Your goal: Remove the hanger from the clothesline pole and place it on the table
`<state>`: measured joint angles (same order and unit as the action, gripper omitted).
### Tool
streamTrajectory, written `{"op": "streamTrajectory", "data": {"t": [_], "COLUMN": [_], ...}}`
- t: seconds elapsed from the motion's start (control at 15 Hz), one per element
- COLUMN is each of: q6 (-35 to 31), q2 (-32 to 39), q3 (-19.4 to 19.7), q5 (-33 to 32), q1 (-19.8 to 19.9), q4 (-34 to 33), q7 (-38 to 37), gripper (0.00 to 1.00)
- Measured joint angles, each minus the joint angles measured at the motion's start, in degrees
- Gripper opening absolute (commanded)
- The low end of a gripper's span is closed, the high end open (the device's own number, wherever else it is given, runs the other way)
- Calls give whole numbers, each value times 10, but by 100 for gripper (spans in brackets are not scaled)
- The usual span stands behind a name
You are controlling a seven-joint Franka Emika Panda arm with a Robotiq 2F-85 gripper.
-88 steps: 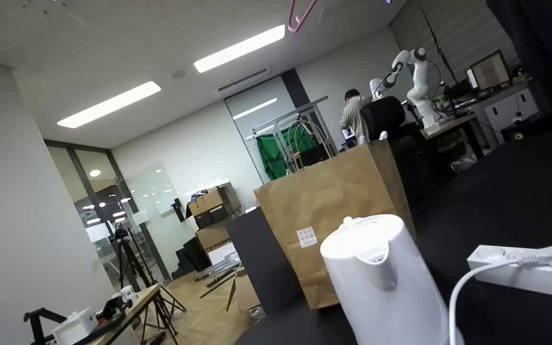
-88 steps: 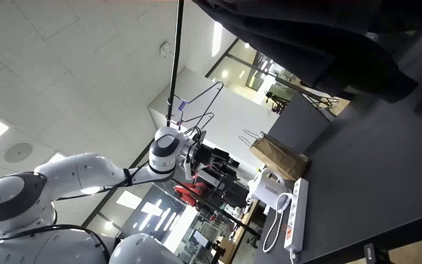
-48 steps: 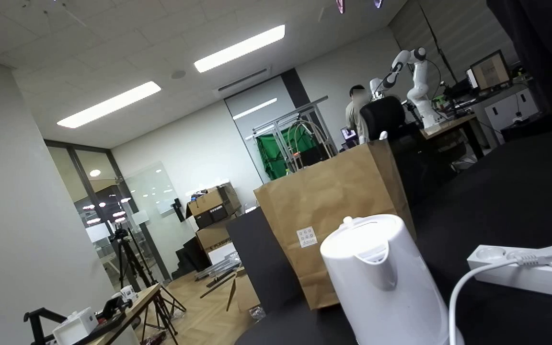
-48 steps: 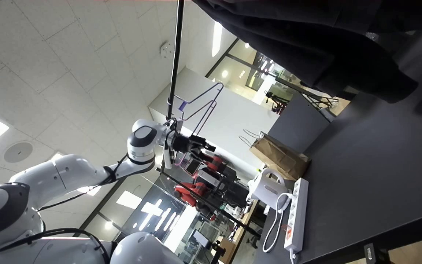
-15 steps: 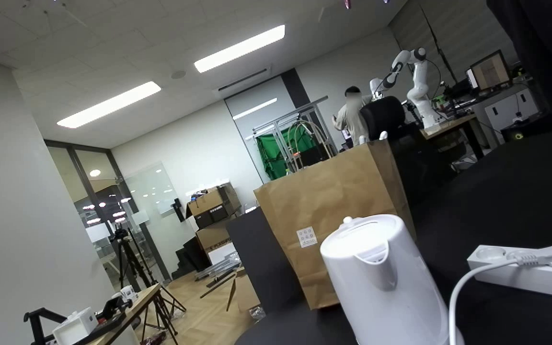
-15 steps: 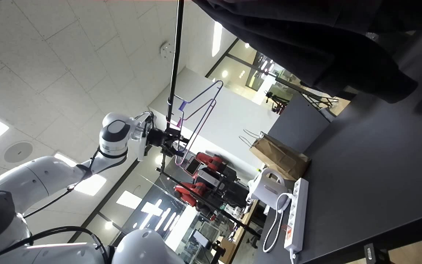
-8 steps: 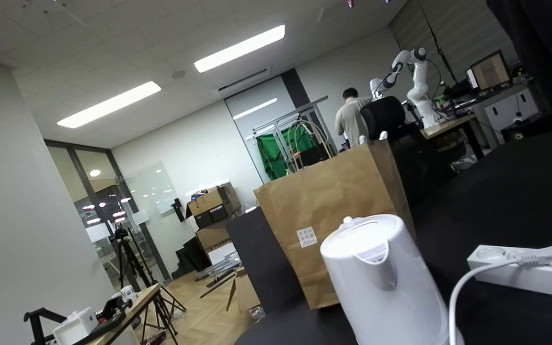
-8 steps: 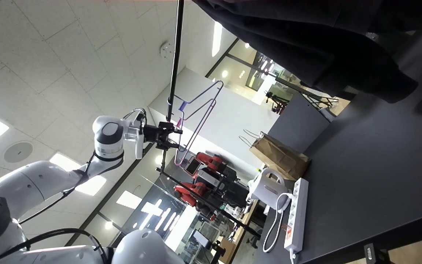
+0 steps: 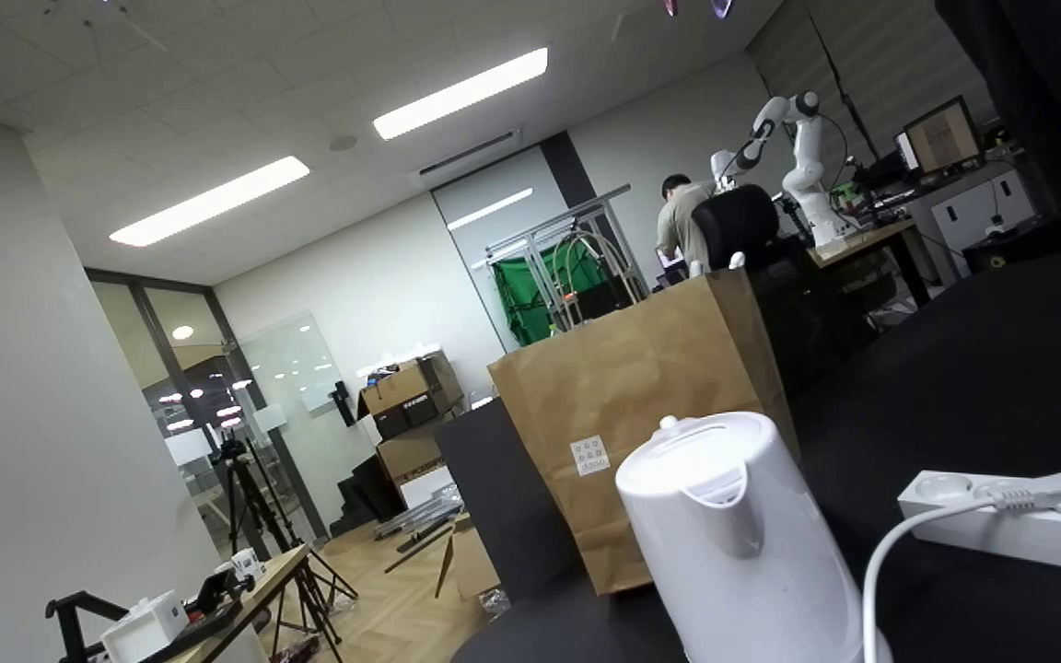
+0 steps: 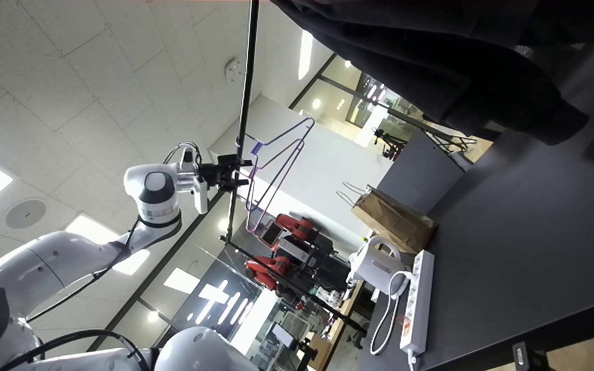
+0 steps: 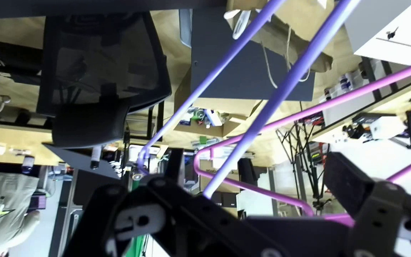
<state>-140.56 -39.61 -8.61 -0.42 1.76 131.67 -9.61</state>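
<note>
A thin purple hanger [image 10: 257, 148] hangs by its hook on the black pole [image 10: 248, 82]; its rods cross the wrist view [image 11: 287, 85]. A similar pink hanger [image 10: 253, 171] hangs beside it and also shows in the wrist view [image 11: 262, 125]. Only the tip of the purple hanger [image 9: 722, 7] shows at the top of an exterior view. My gripper [image 10: 246, 172] is open, close to the pole, by the hangers' necks. In the wrist view, part of the pink hanger shows between the open fingers [image 11: 262, 171]; contact cannot be told. The black table [image 10: 508, 221] lies below.
On the table stand a white kettle [image 10: 377, 269], a brown paper bag [image 10: 395, 216] and a white power strip [image 10: 418, 304] with a white cable. Dark clothing [image 10: 431, 67] hangs over the table's far side. A red robot [image 10: 271, 268] stands in the background.
The arm has risen to the hangers. In the last second my gripper has moved up along the pole toward the hangers' necks. The purple hanger has swung slightly.
</note>
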Motion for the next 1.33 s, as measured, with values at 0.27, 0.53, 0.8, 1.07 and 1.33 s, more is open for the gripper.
{"op": "streamTrajectory", "data": {"t": [0.27, 0.53, 0.8, 1.07, 1.33], "q6": [-87, -157, -223, -261, -288], "q2": [11, 27, 32, 32, 32], "q3": [-18, -45, -78, -109, -131], "q5": [-19, -33, -42, -42, -42], "q1": [53, 100, 140, 172, 196], "q4": [19, 31, 44, 52, 59], "q7": [-47, -81, -105, -116, -122], "gripper": [100, 100, 75, 53, 25]}}
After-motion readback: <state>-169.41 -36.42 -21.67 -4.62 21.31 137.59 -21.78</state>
